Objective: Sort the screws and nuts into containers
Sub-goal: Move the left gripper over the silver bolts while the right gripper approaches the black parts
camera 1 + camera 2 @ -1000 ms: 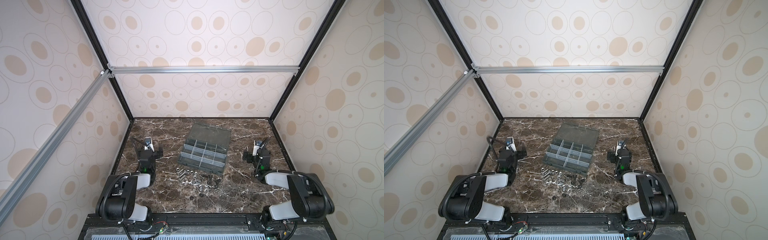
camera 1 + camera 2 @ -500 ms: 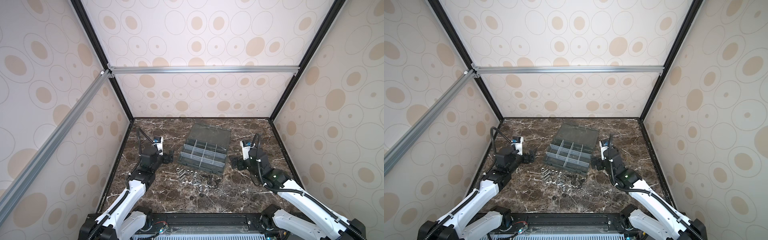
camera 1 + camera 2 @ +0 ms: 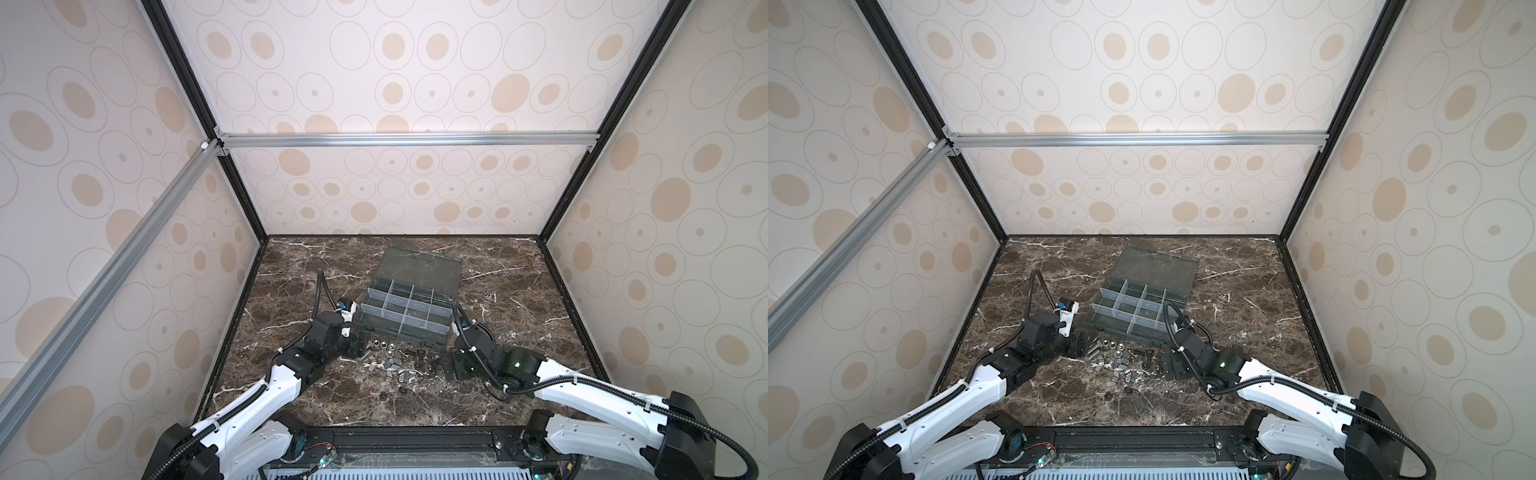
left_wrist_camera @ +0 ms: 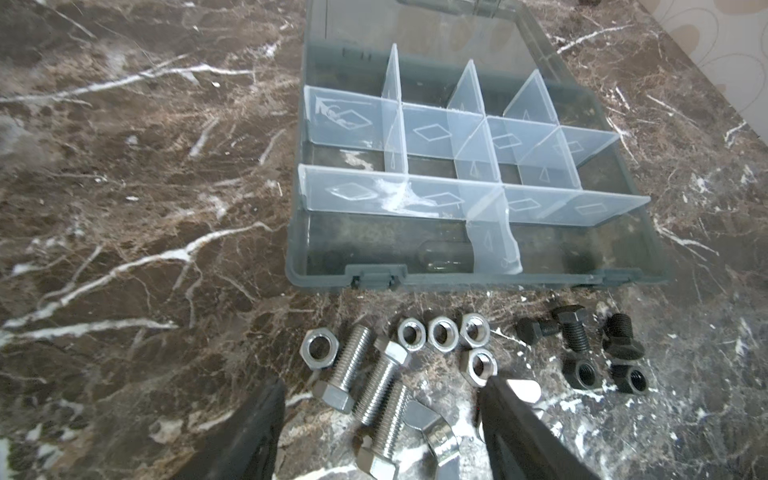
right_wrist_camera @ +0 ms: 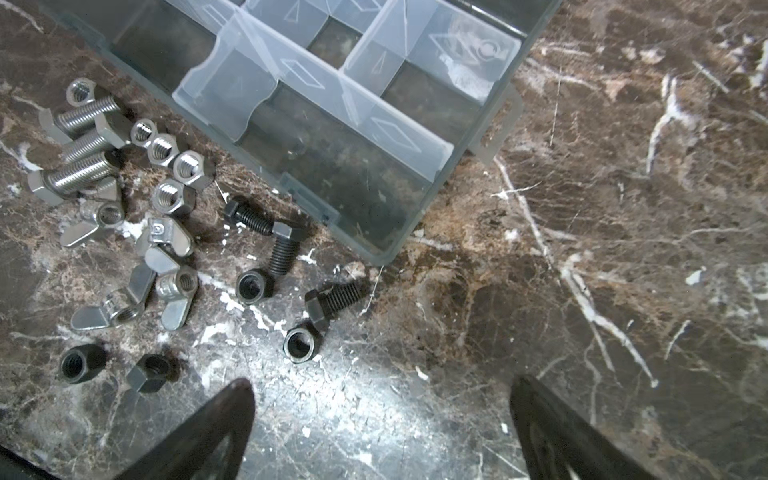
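so, stage: nothing looks sorted yet. every cell you can see in the organizer box (image 4: 457,279) is bare, so this reads as your first pick.
organizer box: it sits about mid-surface on the marble table (image 3: 519,299), slightly skewed. its lid (image 3: 419,266) lies flat toward the far edge, which leaves the cells open from above for a straight drop.
screws: the silver screws (image 4: 376,384) lie side by side, touching, between the box's latch wall and the near edge. the black screws (image 5: 282,245) lie near them, toward the right edge.
nuts: the silver nuts (image 4: 440,332) sit in a short row near the latch wall. the black nuts (image 5: 301,343) lie among the black screws, and the wing nuts (image 5: 166,237) lie a little closer to the near edge.
left claw (image 4: 384,386): it is low over the silver screws with its jaws apart, one on each side of them, clamped on nothing. that straddle suits a pinch across a shaft.
right claw (image 5: 382,384): its jaws are spread wide and empty over bare marble off the box's near right corner. the black pieces are just beside it, likely so each arm works its own end of the pile.
caution: the silver screws touch, so your pinch may drag a neighbour along.
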Tool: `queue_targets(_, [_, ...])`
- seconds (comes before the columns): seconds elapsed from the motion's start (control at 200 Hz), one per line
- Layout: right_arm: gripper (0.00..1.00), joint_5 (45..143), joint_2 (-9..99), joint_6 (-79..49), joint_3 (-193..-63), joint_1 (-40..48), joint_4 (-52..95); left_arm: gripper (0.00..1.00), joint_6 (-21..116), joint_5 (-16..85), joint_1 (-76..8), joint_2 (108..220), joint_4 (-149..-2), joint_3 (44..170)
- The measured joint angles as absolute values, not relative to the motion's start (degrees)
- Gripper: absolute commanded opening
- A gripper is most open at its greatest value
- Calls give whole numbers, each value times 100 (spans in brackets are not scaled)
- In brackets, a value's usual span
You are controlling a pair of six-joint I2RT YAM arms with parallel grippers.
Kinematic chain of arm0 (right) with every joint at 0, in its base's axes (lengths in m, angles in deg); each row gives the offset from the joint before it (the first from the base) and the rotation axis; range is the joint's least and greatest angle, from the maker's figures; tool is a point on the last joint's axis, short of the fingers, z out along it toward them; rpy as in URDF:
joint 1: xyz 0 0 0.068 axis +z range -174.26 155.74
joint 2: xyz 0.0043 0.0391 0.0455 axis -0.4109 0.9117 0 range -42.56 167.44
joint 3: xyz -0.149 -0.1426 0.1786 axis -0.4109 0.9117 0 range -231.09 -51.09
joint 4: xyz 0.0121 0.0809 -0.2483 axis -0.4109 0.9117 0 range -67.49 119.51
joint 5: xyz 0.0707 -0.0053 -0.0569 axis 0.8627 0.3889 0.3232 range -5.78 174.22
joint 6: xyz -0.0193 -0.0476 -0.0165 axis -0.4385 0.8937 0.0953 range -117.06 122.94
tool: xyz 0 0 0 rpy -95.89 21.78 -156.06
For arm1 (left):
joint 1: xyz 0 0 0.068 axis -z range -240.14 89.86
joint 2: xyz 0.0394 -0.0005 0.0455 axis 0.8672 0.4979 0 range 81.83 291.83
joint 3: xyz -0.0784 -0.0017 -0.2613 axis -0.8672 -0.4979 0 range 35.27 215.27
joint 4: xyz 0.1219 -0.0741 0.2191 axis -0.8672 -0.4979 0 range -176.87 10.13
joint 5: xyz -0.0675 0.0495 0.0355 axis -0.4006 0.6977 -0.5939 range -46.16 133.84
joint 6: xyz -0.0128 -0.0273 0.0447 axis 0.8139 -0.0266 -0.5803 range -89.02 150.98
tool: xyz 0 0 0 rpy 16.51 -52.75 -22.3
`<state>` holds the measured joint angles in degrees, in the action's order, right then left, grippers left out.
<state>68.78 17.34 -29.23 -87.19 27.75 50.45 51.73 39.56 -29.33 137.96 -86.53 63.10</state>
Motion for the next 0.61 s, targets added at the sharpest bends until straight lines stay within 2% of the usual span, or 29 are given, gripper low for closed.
queue_targets(0.155, [100, 6878, 1758, -3159, -8719, 2825, 5063, 69, 5331, 4066, -2655, 13801, -8775, 6194])
queue_targets(0.435, [100, 6734, 1749, -3535, -8712, 2840, 5076, 53, 5525, 4158, -2367, 14347, -8819, 6142])
queue_targets(0.605, [100, 6659, 1658, -3795, -8634, 2842, 5084, 51, 5560, 4212, -2196, 14616, -8819, 6142])
